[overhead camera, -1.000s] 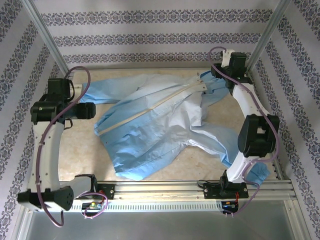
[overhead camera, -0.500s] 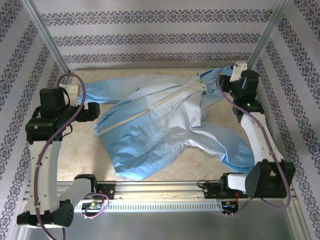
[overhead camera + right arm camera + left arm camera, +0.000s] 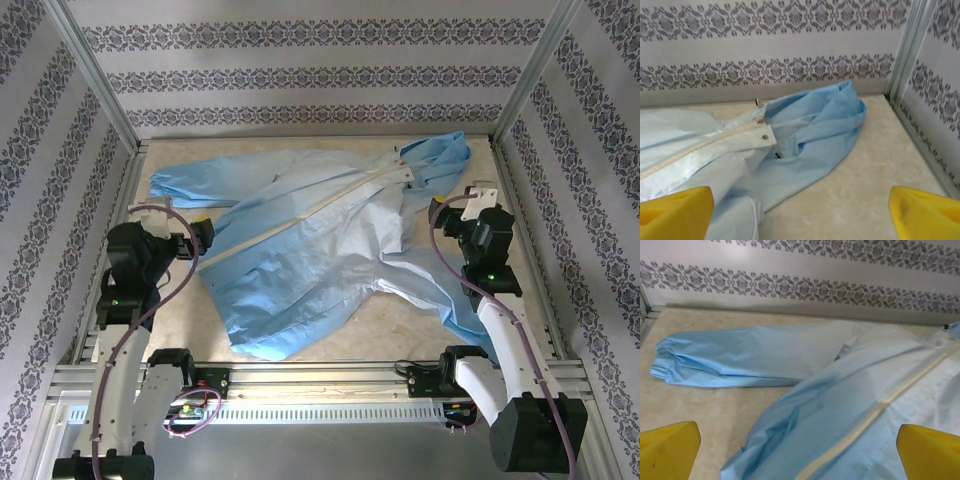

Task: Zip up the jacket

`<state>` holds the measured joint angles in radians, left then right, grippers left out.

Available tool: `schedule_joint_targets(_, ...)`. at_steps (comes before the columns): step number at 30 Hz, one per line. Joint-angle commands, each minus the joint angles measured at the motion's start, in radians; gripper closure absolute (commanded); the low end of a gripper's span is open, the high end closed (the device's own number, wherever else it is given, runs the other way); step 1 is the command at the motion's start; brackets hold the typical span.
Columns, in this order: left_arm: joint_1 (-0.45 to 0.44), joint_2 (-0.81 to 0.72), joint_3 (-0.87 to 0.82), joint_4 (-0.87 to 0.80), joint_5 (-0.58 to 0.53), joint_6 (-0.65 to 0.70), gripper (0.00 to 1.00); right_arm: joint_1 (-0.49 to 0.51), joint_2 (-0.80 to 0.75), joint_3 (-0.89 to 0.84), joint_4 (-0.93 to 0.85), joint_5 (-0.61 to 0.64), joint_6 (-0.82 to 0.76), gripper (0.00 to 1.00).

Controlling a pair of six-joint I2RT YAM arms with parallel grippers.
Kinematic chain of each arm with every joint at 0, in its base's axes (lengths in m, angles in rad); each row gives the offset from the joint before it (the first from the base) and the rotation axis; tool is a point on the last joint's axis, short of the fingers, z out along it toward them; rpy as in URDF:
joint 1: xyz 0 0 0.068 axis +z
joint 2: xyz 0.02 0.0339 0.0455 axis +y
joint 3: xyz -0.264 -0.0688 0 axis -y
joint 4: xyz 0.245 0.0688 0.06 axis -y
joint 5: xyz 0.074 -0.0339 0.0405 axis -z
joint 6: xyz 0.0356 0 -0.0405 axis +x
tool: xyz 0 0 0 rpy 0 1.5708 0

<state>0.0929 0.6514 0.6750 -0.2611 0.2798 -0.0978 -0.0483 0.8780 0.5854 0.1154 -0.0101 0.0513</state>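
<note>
Top external: found jacket (image 3: 320, 240) spread flat across worktop (image 3: 400, 325), zipper strip (image 3: 300, 215) seemingly closed to collar. Found left end effector (image 3: 203, 240) and right end effector (image 3: 440, 215) apart, empty. Best backed away without snagging fabric.

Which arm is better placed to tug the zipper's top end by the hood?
Probably right: the right gripper, open, faces the hood and zipper top; the left gripper sits at the hem end of the jacket.

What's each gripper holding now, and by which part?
Nothing. The left gripper and the right gripper are both open; the jacket lies free, no fabric pinched.
</note>
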Motion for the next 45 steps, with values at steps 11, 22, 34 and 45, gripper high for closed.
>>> schedule_joint_targets(11, 0.007, 0.217, -0.373, 0.756, -0.166, 0.001, 0.0, 0.007, 0.146, -0.298, 0.42, 0.083, 0.067, 0.02)
schedule_joint_targets(22, 0.001, 0.56, -0.381, 0.994, -0.175, -0.005, 0.0, 0.007, 0.398, -0.294, 0.687, 0.035, 0.025, 0.02)
schedule_joint_targets(34, -0.002, 0.859, -0.269, 1.099, -0.109, 0.036, 0.0, 0.012, 0.656, -0.264, 0.921, -0.02, 0.027, 0.02)
schedule_joint_targets(45, -0.041, 0.897, -0.195, 0.998, -0.137, 0.076, 0.0, 0.039, 0.65, -0.248, 0.854, 0.03, 0.009, 0.02)
